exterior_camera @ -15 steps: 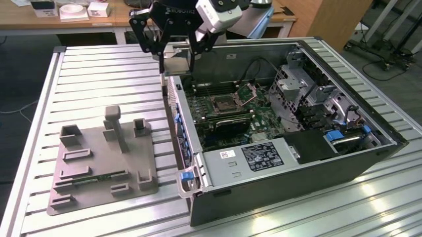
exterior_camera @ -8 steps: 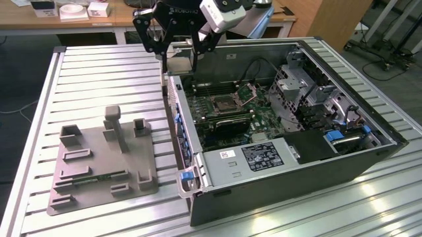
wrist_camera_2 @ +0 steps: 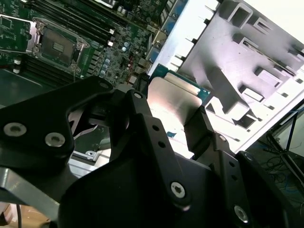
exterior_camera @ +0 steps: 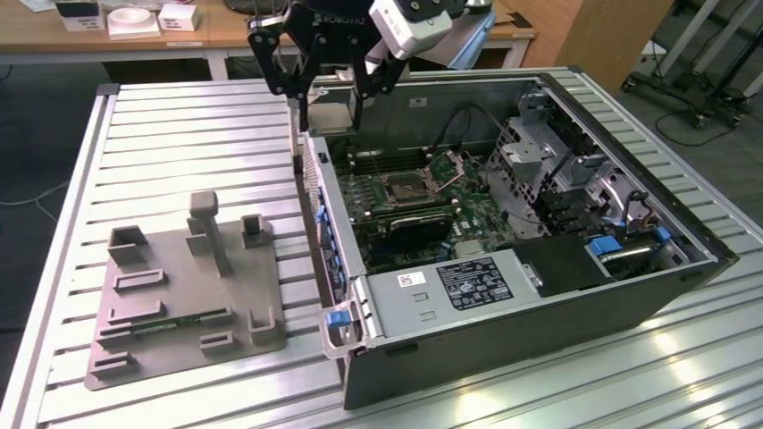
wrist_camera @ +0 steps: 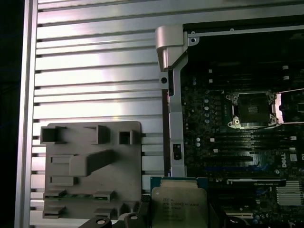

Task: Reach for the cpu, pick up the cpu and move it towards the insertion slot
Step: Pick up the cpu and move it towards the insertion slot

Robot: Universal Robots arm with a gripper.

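The cpu (wrist_camera: pixel 179 207), a flat square chip with a silver top plate and a thin green rim, is clamped between the black fingers of my gripper (wrist_camera_2: pixel 172 118). In the exterior view the gripper (exterior_camera: pixel 334 100) hangs in the air with the cpu (exterior_camera: pixel 335 113) over the far left corner of the open computer case (exterior_camera: pixel 667 223). The insertion slot (exterior_camera: pixel 403 187) is a square socket with a dark centre on the green board, its retention plate hinged open. It lies nearer the camera and to the exterior view's right of the gripper. Both wrist views show the socket (wrist_camera_2: pixel 57 45) (wrist_camera: pixel 250 109) apart from the chip.
A grey holder block (exterior_camera: pixel 191 286) with raised posts stands on the ribbed aluminium table (exterior_camera: pixel 179 134) at the exterior view's left of the case, with a green memory stick (exterior_camera: pixel 179 323) in it. Inside the case are drive cages (exterior_camera: pixel 549 161), cables and a power supply (exterior_camera: pixel 471 281).
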